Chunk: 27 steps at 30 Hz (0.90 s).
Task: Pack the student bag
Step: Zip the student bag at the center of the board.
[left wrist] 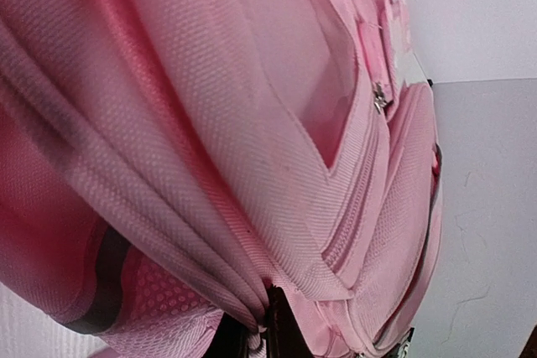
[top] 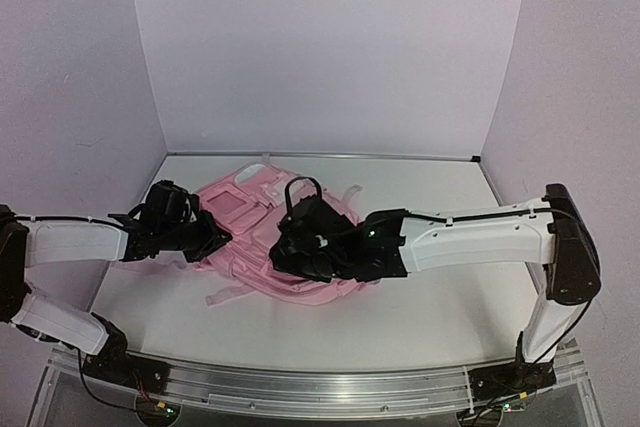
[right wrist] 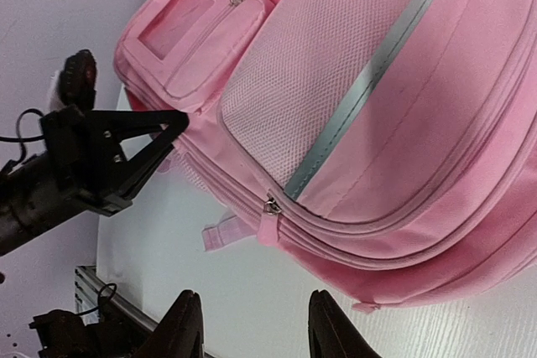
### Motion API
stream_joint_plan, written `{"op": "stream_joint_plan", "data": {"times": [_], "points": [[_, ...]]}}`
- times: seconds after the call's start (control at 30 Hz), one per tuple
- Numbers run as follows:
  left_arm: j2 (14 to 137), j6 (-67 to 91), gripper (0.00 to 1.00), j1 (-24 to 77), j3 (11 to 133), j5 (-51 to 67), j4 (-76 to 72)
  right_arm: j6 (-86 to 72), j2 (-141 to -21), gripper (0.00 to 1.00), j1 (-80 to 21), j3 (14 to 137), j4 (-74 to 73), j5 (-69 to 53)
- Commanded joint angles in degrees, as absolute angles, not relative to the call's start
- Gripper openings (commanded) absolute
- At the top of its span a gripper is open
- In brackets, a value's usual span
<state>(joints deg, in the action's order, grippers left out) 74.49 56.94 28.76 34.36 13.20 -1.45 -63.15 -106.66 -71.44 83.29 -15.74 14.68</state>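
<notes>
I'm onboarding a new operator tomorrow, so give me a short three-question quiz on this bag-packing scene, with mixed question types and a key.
1. True or false: the left gripper is shut on a fold of fabric of the student bag.
2. The right gripper is: A) clamped on a shoulder strap; B) open and holding nothing; C) carrying a notebook.
3. What colour is the strip running beside the bag's mesh panel?
Key: 1 true; 2 B; 3 grey.
</notes>
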Motion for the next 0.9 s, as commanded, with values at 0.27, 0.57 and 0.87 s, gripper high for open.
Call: {"op": "stream_joint_plan", "data": {"times": [0.27, 0.57, 0.87], "points": [[72.1, 62.8, 0.00, 40.3, 34.9, 5.8, -9.7, -65.3, -111.2, 0.38, -71.8, 85.5, -23.7, 19.0], [73.7, 62.5, 0.00, 42.2, 36.0, 5.2, -9.9, -65.6, -114.2, 0.36, -71.8, 87.8, -24.0, 17.7], [71.8, 62.0, 0.00, 42.6, 35.8, 4.1, -7.7, -66.2, -117.7, 0.28, -71.6, 91.2, -24.4, 20.8]]}}
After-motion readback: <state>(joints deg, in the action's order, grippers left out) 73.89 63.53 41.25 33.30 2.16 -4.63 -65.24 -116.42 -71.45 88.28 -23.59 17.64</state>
